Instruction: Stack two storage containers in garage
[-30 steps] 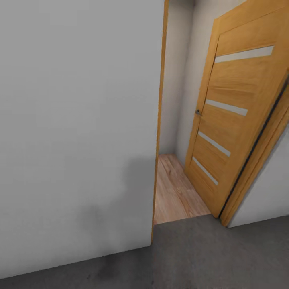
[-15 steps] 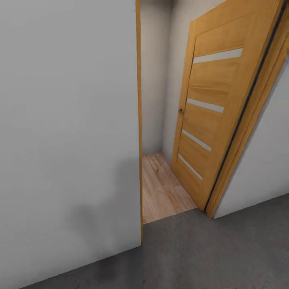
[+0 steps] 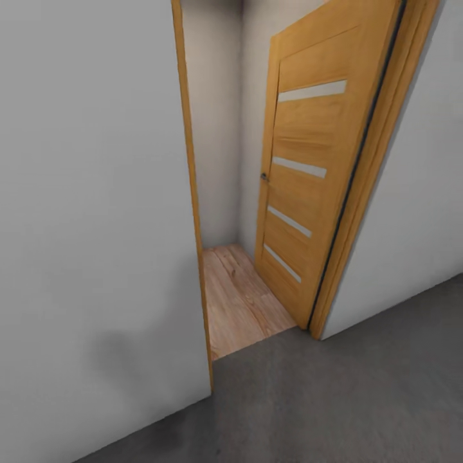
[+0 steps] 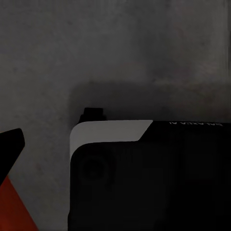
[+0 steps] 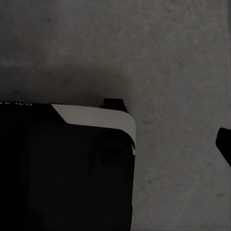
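The whole head view slides leftward as the camera turns right: the open wooden door (image 3: 305,173) and doorway sit nearer the middle, with more grey-white wall (image 3: 411,186) showing beyond the door frame.

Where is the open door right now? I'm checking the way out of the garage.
In the head view the door stands right of centre, swung inward over the wood planks, beside the right frame post, beyond the concrete floor.

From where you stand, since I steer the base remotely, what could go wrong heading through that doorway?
The gap between the orange wooden door frame edge and the open wood-panelled door looks narrow, so the base might clip either. The grey-white wall sits close on the robot's left, so turning could scrape it.
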